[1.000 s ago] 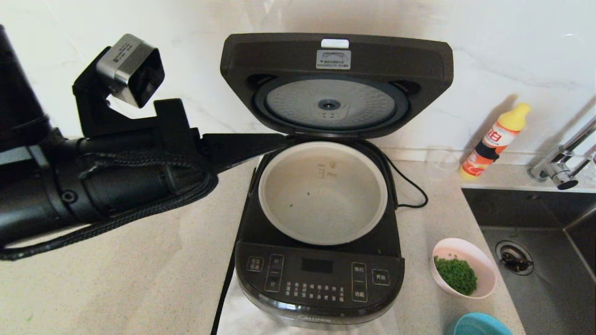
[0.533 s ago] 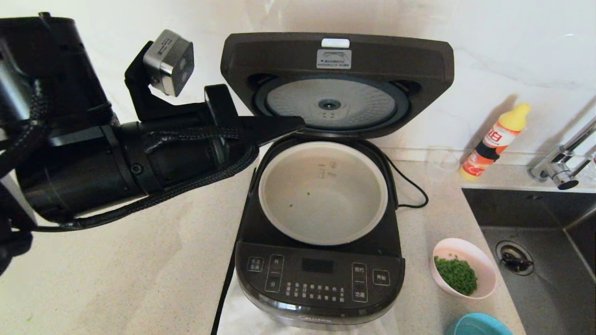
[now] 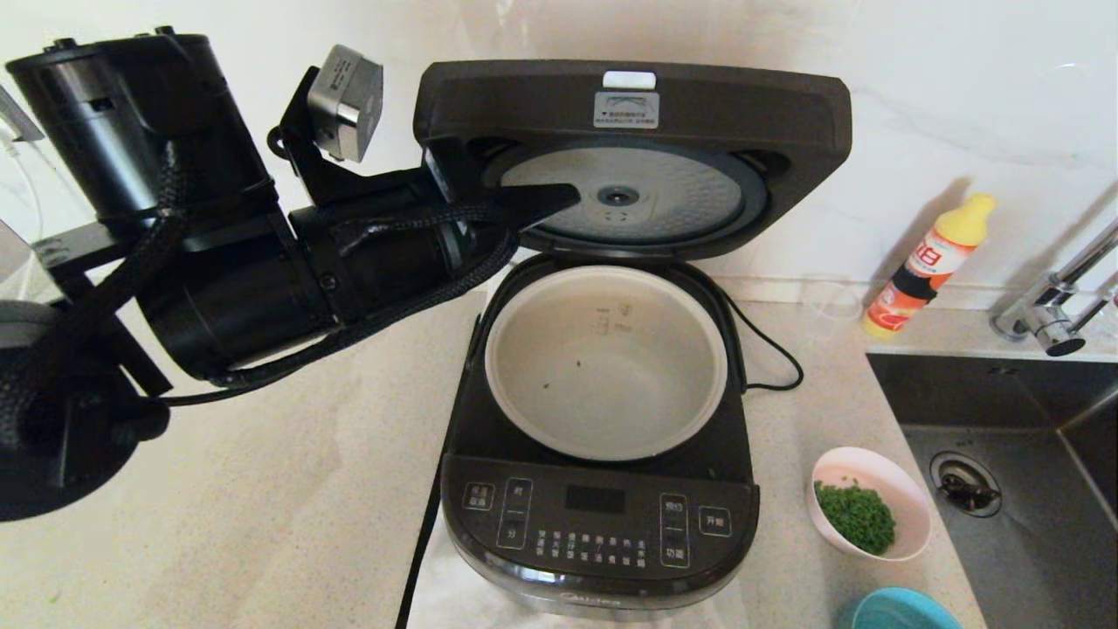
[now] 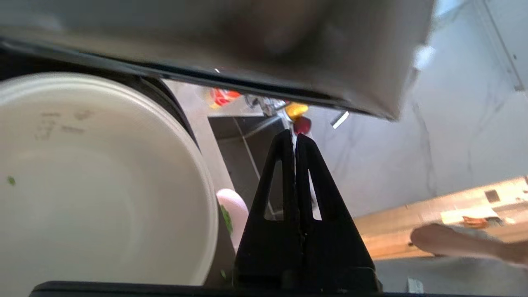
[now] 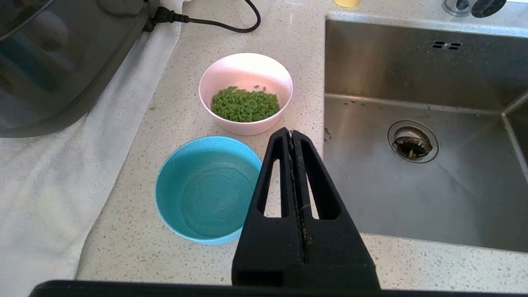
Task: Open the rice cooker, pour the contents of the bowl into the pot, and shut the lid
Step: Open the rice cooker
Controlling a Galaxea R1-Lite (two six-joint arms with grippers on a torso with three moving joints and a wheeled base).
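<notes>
The black rice cooker (image 3: 594, 515) stands open in the middle of the counter. Its lid (image 3: 742, 105) is tipped up against the wall, silver plate (image 3: 690, 201) facing forward. The pale pot (image 3: 611, 384) inside holds only a few green specks. My left gripper (image 3: 563, 194) is shut and empty, its tip in front of the left part of the lid's underside, above the pot's back rim. The left wrist view shows the shut left gripper (image 4: 293, 136) between lid (image 4: 247, 37) and pot (image 4: 82, 185). The pink bowl (image 3: 908, 507) of green grains sits right of the cooker. My right gripper (image 5: 291, 133) hangs shut and empty near that pink bowl (image 5: 247, 70).
A blue bowl (image 5: 165, 181) of clear liquid stands in front of the pink one. The steel sink (image 3: 1031, 489) and tap (image 3: 1048, 323) lie to the right. A yellow-capped bottle (image 3: 926, 262) and a clear glass (image 3: 825, 301) stand by the wall. A white towel (image 5: 41, 185) lies under the cooker, and its cord (image 3: 769, 349) trails behind.
My left arm has swung up and to the right. Its shut tip rose from beside the pot's back-left rim to in front of the lid's underside. Nothing else moved.
</notes>
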